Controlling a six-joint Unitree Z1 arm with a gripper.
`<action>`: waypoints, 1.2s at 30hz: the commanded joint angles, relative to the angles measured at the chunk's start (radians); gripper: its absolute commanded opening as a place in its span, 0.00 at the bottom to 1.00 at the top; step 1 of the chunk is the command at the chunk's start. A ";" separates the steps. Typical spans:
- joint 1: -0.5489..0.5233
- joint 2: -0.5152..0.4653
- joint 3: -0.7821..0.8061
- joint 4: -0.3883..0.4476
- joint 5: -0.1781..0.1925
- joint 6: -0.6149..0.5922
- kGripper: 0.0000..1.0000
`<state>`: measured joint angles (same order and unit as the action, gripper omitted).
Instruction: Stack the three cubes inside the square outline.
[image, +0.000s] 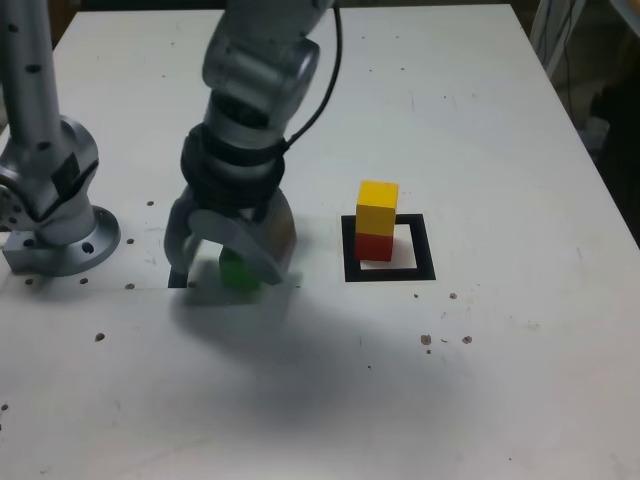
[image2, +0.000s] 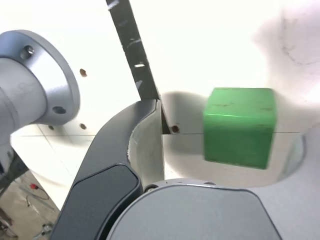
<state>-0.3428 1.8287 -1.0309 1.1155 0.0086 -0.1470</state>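
Straddling green cube, claw open; yellow cube atop red

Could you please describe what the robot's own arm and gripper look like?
The arm is grey, with rounded, tube-like segments, darker bands at the joints and a thin black cable along its upper part. The gripper has curved, hook-like grey jaws; one shows a darker, separate-looking panel on its side and a paler inner face.

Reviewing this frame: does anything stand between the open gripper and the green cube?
Nothing visible does: in the wrist view the green cube sits between the open jaws of the gripper, with only bare tabletop showing beside it.
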 joint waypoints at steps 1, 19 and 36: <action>0.003 0.012 -0.005 0.003 0.009 -0.009 0.65; 0.038 0.051 0.003 -0.017 0.015 -0.019 0.37; 0.034 -0.006 -0.025 -0.002 -0.008 -0.003 0.09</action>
<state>-0.3085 1.8455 -1.0404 1.0900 -0.0019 -0.1520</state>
